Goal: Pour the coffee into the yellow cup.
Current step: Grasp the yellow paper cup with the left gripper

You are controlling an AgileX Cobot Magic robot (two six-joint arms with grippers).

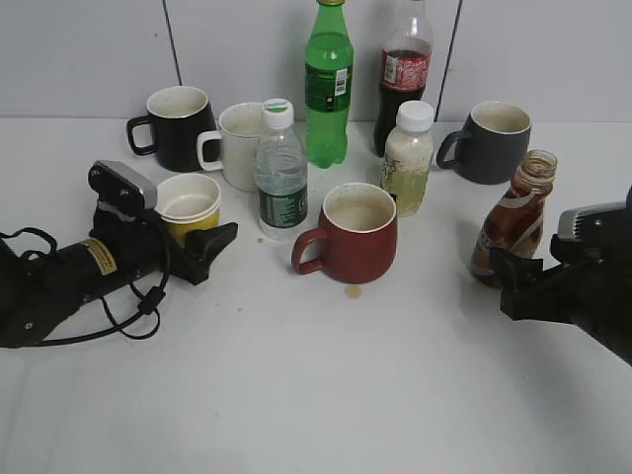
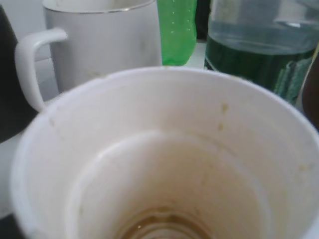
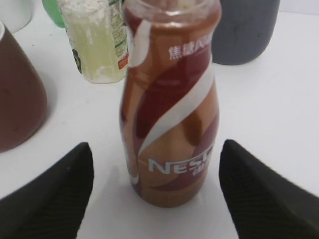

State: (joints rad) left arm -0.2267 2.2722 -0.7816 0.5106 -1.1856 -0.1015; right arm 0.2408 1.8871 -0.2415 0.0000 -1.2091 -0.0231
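Right gripper [image 3: 157, 191]: black jaws spread wide, one on each side of the brown curvy plastic coffee bottle [image 3: 169, 104] with cream swirl, uncapped and upright between them, neither jaw touching it. Arm low, reaching in from the right.

Left gripper [image 1: 202, 242]: arm lying low along the white table [image 1: 316, 395]; the small yellow paper cup [image 1: 190, 205] sits at its fingertips, not yet clasped, the jaws still wide open and starting to close.

White table [image 1: 296, 395], grey panelled wall [image 1: 89, 59]
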